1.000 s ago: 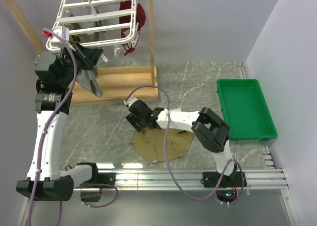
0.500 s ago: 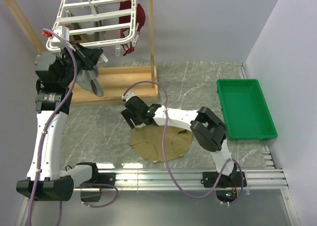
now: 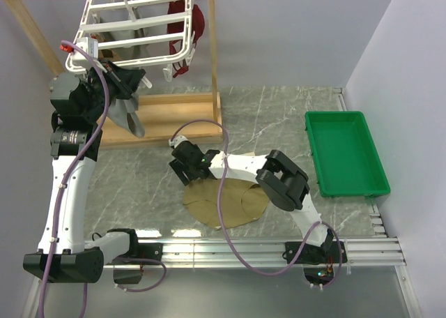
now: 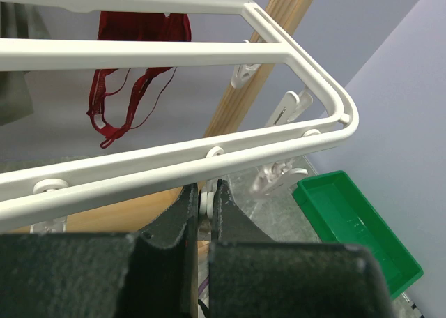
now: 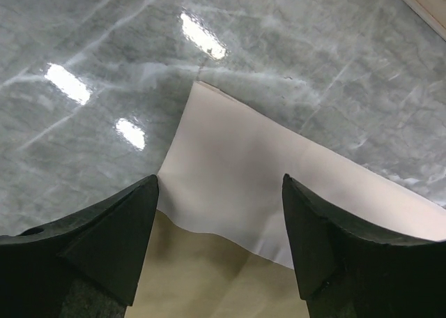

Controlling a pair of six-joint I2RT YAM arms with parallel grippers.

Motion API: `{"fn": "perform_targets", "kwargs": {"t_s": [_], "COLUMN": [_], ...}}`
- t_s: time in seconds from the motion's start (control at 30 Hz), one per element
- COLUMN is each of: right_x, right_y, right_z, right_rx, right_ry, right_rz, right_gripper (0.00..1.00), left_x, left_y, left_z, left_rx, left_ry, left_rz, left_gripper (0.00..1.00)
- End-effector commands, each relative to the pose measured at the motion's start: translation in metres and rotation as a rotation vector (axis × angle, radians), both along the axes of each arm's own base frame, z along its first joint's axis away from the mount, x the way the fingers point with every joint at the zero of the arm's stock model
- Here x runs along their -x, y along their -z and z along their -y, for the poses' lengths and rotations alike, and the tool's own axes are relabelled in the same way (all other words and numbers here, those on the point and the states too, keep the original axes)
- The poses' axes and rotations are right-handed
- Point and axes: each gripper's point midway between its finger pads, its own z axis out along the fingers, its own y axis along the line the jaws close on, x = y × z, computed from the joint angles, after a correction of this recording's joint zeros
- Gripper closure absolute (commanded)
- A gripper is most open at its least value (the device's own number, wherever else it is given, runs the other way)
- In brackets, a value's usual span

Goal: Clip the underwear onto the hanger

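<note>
lying flat on the grey marbled tabletop (image 3: 279,116), the tan underwear (image 3: 230,203) was seen just beyond the right arm's base, well apart from the white hanger (image 3: 132,35). the right gripper (image 3: 185,173) was lowered over the far left edge of the cloth, its jaws spread wide with nothing held between them. in the right wrist view a corner of the underwear, a paler panel above a tan part, was framed between the two dark fingers (image 5: 97,248); whether their tips touched the cloth could not be told.

the hanger was hung by its hook from the top bar of a wooden stand (image 3: 212,60) at the far left of the tabletop. a dark red garment (image 3: 189,25) was hung at its right end, and a grey garment (image 4: 12,74) was seen at the left edge of the left wrist view. the left gripper (image 3: 131,81) was raised to the hanger's near rail. its jaws were pressed together on a small white clip (image 4: 206,205) just under that rail, as shown in the left wrist view. other clips were seen dangling along the rail. a green tray (image 3: 345,154) was set at the right side of the tabletop, well apart from the underwear.
</note>
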Motion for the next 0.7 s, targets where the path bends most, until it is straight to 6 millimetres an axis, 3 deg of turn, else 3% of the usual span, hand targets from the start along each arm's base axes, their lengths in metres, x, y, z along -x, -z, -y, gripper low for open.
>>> {"fn": "perform_targets", "kwargs": {"t_s": [0.0,0.53,0.6,0.67], "right_x": [-0.005,0.008,0.012,0.012], "right_y": [-0.003,0.009,0.017,0.022], "right_z": [0.005,0.06,0.061,0.063], "right_rx": [0.028,0.068,0.063,0.049], "right_ry": [0.004,0.017,0.014,0.026], "right_rz": [0.052,-0.018,-0.055,-0.09], "right_gripper": [0.21,0.21,0.25,0.36], "left_x": [0.009,0.011,0.011,0.011], "left_y": [-0.006,-0.008,-0.009,-0.01], "left_z": [0.003,0.003,0.003,0.003], "left_rx": [-0.006,-0.006,-0.003,-0.005], "left_ry": [0.022,0.025,0.024,0.023], "left_rz": [0.023,0.033,0.033,0.035], "left_gripper": [1.0,1.0,1.0,1.0]}}
